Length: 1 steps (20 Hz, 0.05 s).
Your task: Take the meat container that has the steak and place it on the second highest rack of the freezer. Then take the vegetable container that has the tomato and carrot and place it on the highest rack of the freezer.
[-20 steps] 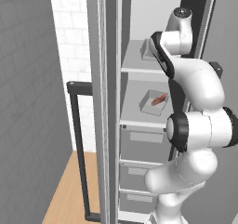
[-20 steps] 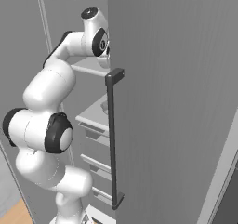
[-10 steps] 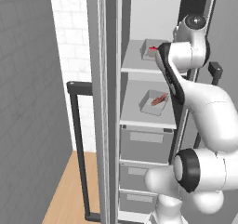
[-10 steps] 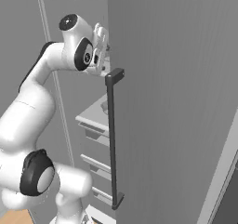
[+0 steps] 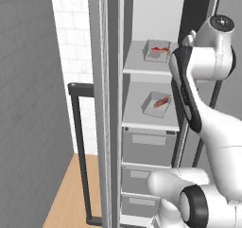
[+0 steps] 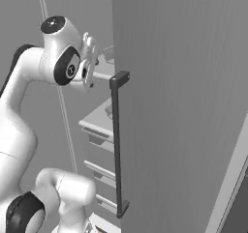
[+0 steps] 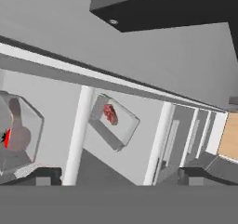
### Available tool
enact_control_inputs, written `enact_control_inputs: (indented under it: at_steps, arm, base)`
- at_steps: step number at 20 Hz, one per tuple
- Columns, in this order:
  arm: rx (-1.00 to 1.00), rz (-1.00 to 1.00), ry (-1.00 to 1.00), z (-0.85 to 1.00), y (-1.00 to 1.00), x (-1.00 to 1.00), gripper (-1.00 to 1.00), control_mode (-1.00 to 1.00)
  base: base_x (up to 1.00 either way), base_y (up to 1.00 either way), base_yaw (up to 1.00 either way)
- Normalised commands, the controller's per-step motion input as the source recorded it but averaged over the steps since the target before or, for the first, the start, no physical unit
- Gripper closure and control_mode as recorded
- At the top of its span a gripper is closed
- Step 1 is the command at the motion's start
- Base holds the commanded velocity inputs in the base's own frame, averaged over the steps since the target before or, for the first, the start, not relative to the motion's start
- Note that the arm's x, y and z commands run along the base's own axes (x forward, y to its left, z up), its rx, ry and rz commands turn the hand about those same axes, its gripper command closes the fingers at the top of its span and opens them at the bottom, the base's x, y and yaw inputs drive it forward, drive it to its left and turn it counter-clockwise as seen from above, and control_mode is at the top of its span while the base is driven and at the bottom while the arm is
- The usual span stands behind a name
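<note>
The vegetable container (image 5: 157,51) with the tomato (image 5: 154,48) and the carrot (image 5: 163,48) sits on the highest rack (image 5: 142,61) of the freezer (image 5: 156,127), toward the rack's right edge and set back from its front lip. Below it, the meat container (image 5: 156,104) with the steak (image 5: 162,100) rests near the middle of the second highest rack (image 5: 142,118). Judged from this, both placements look done.

Each container appears to be a shallow, stiff, light tray with thin walls; a rim or side wall would be the natural hold, since the smooth sides may slip. The tomato would likely roll if its tray tilts, while the carrot and steak lie flat.

The gripper (image 7: 114,176) sits beside the upper rack's right edge; its fingertips (image 7: 44,176) stand wide apart with nothing between them. In the hand view the vegetable container is cut off at the left edge, with just a sliver of red visible. The arm (image 5: 198,80) hides the highest rack's right end, and the door (image 6: 179,106) covers most of the shelves in the right base view.
</note>
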Motion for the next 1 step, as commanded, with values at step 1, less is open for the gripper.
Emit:
enact_control_inputs:
  at_steps: [1]
  arm:
    - [0.13, 0.03, 0.05, -0.06, 0.13, -1.00, -1.00, -1.00]
  base:
    - [0.00, 0.00, 0.00]
